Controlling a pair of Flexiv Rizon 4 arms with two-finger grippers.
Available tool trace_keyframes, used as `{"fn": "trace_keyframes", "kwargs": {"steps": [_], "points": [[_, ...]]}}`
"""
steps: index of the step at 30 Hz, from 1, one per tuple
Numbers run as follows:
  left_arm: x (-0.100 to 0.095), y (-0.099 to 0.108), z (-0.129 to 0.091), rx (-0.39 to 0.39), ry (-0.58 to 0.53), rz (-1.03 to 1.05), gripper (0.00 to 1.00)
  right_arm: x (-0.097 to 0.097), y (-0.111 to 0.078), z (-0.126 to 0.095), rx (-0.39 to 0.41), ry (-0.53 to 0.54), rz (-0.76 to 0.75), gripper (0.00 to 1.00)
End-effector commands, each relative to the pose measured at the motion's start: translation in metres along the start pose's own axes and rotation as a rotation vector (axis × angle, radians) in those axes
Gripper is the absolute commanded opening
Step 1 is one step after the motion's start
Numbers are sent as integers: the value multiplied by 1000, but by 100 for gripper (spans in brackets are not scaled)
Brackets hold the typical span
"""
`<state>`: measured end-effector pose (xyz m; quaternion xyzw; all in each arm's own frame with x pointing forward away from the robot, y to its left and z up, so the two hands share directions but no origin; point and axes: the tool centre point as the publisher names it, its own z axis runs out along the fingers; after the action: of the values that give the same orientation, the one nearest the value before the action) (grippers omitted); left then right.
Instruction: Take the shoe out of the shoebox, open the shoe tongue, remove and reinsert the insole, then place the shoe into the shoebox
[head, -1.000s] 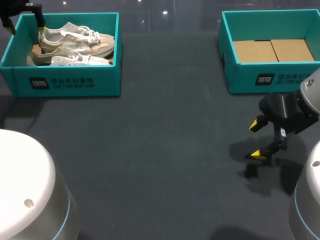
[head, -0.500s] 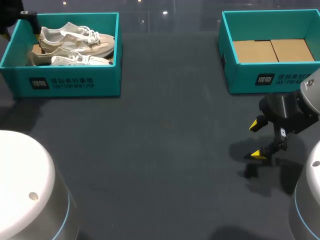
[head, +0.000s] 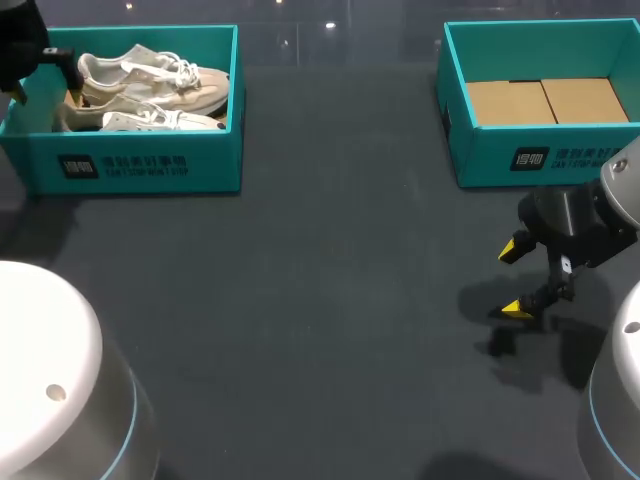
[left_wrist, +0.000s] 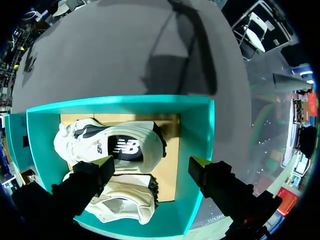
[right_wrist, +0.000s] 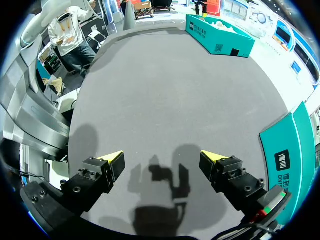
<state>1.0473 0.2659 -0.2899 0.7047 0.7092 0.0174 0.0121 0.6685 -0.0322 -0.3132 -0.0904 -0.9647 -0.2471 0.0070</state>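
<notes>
Head view: left gripper (head: 40, 72) hangs over the left end of the shoebox (head: 140, 165), far left on the table (head: 320, 300). Its fingers are spread wide and hold nothing. Two shoes (head: 160, 75) lie inside, heels toward it. Left wrist view: one finger is above a shoe heel (left_wrist: 131, 148), the other above the box end wall. I'd shift inward so both clear the wall, straddle one heel collar, then descend and close. Right gripper (head: 514, 279) is near right, spread wide, empty.

You have white print on the left box (head: 140, 168) front at 10 o'clock, the right box (head: 560, 160) at 2, and a logo on the shoe (left_wrist: 125, 146).
</notes>
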Motion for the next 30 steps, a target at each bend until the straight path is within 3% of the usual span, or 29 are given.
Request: {"fn": "trace_keyframes", "kwargs": {"steps": [1, 12, 17, 30], "points": [[0, 5, 13, 9, -2, 4, 93, 2, 0, 0, 3, -4, 0, 100], [-5, 3, 33, 28, 15, 13, 92, 2, 0, 0, 3, -4, 0, 100], [-3, 2, 43, 43, 28, 7, 84, 2, 0, 0, 3, -4, 0, 100], [3, -3, 64, 76, 65, -1, 84, 2, 0, 0, 3, -4, 0, 100]]}}
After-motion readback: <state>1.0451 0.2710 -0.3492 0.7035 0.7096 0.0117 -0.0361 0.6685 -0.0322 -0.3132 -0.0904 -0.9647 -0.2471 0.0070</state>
